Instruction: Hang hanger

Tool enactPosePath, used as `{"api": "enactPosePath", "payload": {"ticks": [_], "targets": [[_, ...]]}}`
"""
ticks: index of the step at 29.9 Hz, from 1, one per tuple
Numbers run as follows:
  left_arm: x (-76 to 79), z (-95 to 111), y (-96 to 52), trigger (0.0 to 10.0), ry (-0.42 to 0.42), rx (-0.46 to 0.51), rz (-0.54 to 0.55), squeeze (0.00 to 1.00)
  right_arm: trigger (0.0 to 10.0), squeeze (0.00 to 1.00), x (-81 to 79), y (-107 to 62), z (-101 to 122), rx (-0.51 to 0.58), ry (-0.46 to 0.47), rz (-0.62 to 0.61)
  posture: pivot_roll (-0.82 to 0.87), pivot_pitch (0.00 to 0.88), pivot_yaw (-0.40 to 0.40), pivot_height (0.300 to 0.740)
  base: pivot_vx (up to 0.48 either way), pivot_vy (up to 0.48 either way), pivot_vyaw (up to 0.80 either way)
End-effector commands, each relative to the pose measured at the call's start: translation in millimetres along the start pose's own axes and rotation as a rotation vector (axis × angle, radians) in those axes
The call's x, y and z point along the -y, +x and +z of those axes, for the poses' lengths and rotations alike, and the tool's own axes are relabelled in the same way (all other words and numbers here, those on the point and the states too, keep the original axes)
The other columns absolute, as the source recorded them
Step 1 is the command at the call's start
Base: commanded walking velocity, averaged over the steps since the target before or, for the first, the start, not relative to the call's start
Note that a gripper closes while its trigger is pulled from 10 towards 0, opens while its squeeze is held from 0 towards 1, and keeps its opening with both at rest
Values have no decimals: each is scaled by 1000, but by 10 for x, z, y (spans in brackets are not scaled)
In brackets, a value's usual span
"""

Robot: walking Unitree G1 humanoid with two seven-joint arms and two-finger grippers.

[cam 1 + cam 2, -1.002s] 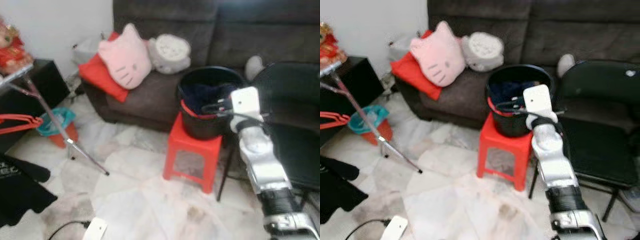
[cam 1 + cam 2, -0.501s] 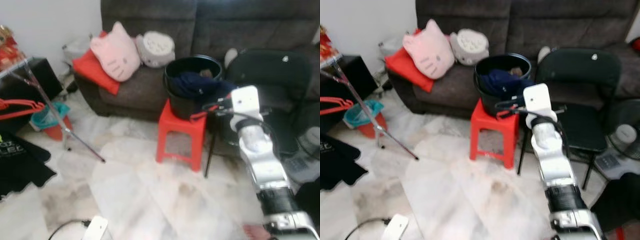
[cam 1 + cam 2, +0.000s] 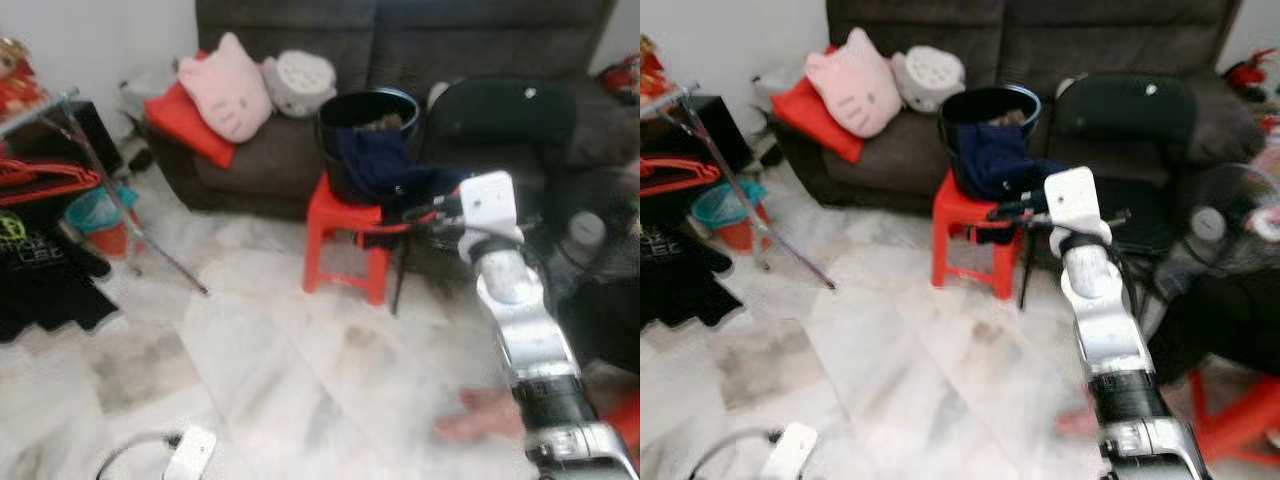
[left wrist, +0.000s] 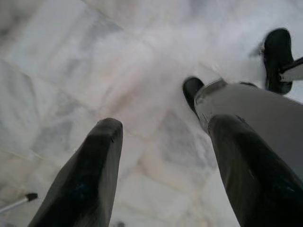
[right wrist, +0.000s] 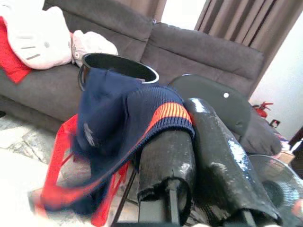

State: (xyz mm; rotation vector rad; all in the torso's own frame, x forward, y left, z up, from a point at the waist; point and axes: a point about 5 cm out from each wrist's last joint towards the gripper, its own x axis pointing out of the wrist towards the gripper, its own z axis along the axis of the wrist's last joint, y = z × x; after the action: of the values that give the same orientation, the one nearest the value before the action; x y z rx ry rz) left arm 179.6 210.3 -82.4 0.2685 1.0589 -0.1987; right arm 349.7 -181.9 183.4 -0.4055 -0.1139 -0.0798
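Note:
My right gripper [image 3: 428, 212] is shut on a navy garment [image 3: 383, 168] with an orange-striped hem. The garment trails from the black bucket [image 3: 367, 103] on the red stool [image 3: 333, 218] to my fingers [image 5: 168, 156]. The red stool's legs show behind the garment in the right wrist view. At the far left stands a drying rack [image 3: 70, 110] with red hangers [image 3: 42, 176] and a black T-shirt [image 3: 45, 268]. My left gripper [image 4: 161, 125] hangs open over the marble floor.
A black folding chair [image 3: 502, 116] and a fan [image 3: 590, 226] stand right of the stool. The dark sofa [image 3: 290, 160] behind holds pink, red and grey cushions. The white device [image 3: 190, 452] with a cable is the top of my left gripper, above the floor. A blurred pink shape [image 3: 478, 416] lies beside my right arm.
The camera has backed away from the sofa and taken in more floor. The navy garment, earlier inside the bucket, now drapes out over its rim toward my right gripper.

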Motion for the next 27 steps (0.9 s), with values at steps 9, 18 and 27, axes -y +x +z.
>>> {"api": "enactPosePath", "payload": {"ticks": [9, 18, 27], "targets": [[-38, -73, -14, 10000, 10, -31, 12, 0, 10000, 0, -20, -84, -490, -207, 118, -25, -55, 0, 38, 740, 0, 0, 0], [-35, -68, -13, 10000, -10, -21, 15, 0, 10000, 0, -132, -453, -1234, -502, 321, -100, -31, 0, 38, 740, 0, 0, 0], [-51, -70, -16, 10000, 2, -25, 19, 0, 10000, 0, -142, -426, -1197, -443, 374, -145, -29, 0, 47, 740, 0, 0, 0]]}}
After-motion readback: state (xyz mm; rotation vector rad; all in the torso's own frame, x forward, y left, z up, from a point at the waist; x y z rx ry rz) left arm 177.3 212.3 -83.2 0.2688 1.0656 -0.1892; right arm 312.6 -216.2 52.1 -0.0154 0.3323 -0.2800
